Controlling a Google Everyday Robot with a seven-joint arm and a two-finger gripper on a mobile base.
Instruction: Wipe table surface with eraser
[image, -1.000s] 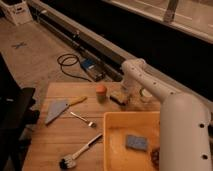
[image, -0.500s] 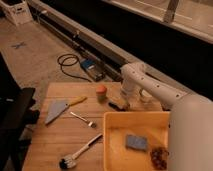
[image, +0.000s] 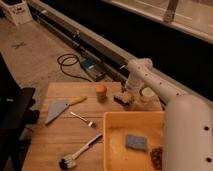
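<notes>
Sitting nearest on the tabletop (image: 60, 135), a pale wooden plank surface, is a yellow plastic tub (image: 111, 150) with square walls. It holds a blue square sponge (image: 136, 142) lying flat near its middle and a dark, lumpy cluster (image: 157, 157) in its right corner; what that cluster is cannot be told. Just left of the tub lies a brush (image: 80, 151) with a black bristled head and a pale slim handle that slants up towards the tub's wall. Further in, a small metal fork (image: 83, 119) rests on the planks, and beside it a scraper (image: 62, 107) with a flat grey triangular blade and a yellow handle lies at an angle. Beyond these stands a short round jar (image: 101, 92) with an orange-brown lid. Right of the jar, near the far edge of the tabletop, the tool (image: 127, 96) on the white, smooth-shelled arm (image: 165, 95) holds the eraser (image: 121, 99), a small oblong block with a dark underside. The tool is closed on it. A pale round cup (image: 147, 93) stands just right of the tool. On the floor past the tabletop lie a coiled black cable (image: 67, 62) and a small blue box (image: 90, 66).
</notes>
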